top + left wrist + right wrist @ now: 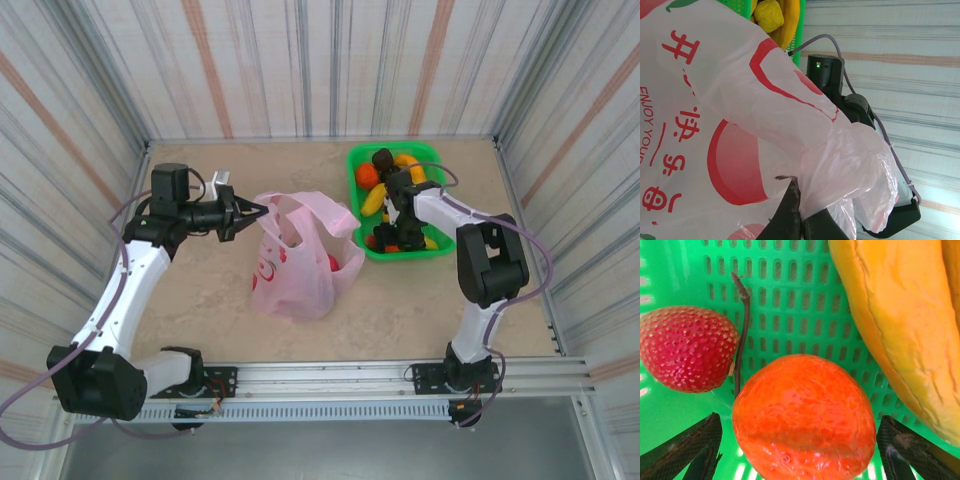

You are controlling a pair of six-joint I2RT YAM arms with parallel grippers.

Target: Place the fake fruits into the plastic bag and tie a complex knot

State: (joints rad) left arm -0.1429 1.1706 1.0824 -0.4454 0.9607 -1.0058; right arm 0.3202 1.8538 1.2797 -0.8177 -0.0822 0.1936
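The pink plastic bag (295,265) stands in the middle of the table with its mouth held up. My left gripper (262,211) is shut on the bag's upper left edge; in the left wrist view its fingers (792,210) pinch the thin film (840,165). The fake fruits lie in the green tray (358,160): an orange (368,175), bananas (375,200) and dark pieces. My right gripper (392,228) is down in the tray, open, its jaws either side of an orange (802,415). A strawberry (687,347) lies to the orange's left and a banana (890,325) to its right.
The tray stands right of the bag, close to the back wall. Striped walls close in the table on three sides. A metal rail (340,375) runs along the near edge. In the left wrist view the right arm (827,75) rises behind the bag.
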